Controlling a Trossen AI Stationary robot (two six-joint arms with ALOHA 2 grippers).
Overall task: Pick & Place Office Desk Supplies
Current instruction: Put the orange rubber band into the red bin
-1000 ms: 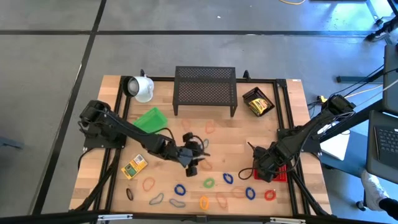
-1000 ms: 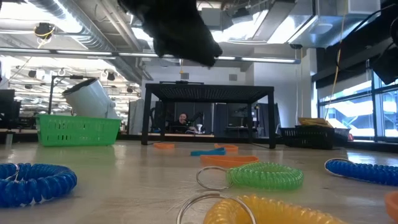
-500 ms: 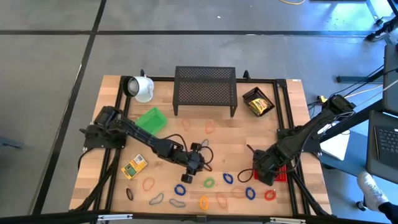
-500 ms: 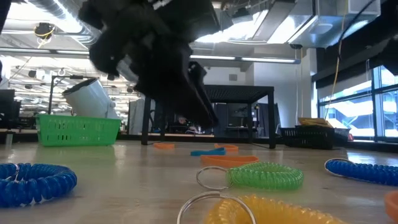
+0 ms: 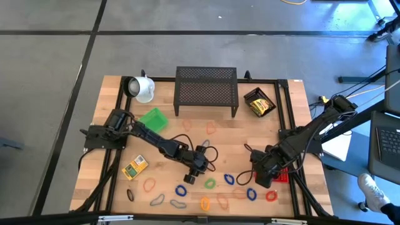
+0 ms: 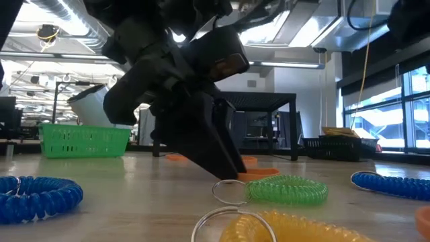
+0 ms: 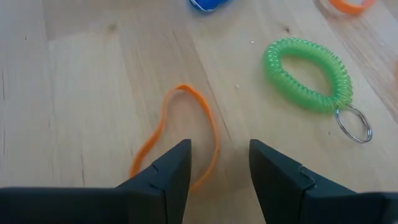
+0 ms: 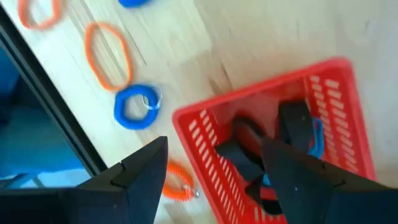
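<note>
Left gripper (image 7: 219, 171): fingers apart, holding nothing, low over an orange loop (image 7: 180, 134) beside the green coil (image 7: 306, 74).
Right gripper (image 8: 214, 180): spread wide, apparently empty, above the red basket (image 8: 273, 134).

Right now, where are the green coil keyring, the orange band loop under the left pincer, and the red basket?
green coil keyring (image 7: 306, 75): left wrist view, coil's right side.
orange band loop (image 7: 206, 112): left wrist view, its right strand.
red basket (image 8: 205, 143): right wrist view, slatted wall.
</note>
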